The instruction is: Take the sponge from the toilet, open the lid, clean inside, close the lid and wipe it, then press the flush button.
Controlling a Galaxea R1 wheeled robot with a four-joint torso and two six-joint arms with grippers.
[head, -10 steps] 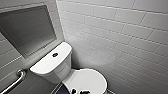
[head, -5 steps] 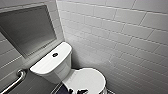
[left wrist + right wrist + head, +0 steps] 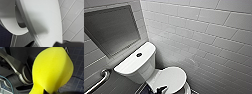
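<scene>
Two pincers: the left pincer point(image 3: 160, 89), dark and angular, sat at the near rim of the lid point(image 3: 170, 76); the right pincer point(image 3: 44, 92) was at the narrow end of the sponge point(image 3: 53, 70).
Left pincer state: I could not tell whether it was spread or pressed together; the left wrist view showed dark parts on either side of the lid's edge.
Right pincer state: pinching the sponge, whose soft body narrowed to a squeezed neck at the grip.
Sponge: bright yellow, finely pored, matte, bulging into a rounded lobe above the pinch; it was held in the air over a floor point(image 3: 77, 65) of small dark square tiles.
Toilet point(image 3: 141, 72): glossy white ceramic, set in the corner of the room.
Lid: smooth white oval plastic flap with a thin curved edge, tilted up off the seat point(image 3: 11, 28), with a gap between them.
Seat: white rounded ring around the dark opening of the bowl.
Tank point(image 3: 134, 63): rounded rectangular block with a flat top.
Flush button point(image 3: 139, 54): small dark round disc on the tank's top.
Wall tiles point(image 3: 196, 32): white, rectangular, laid like brickwork with grey joints.
Framed panel point(image 3: 109, 30): flat grey rectangle in the wall behind the tank.
Grab bar point(image 3: 101, 77): shiny metal tube with a bent end, beside the tank.
</scene>
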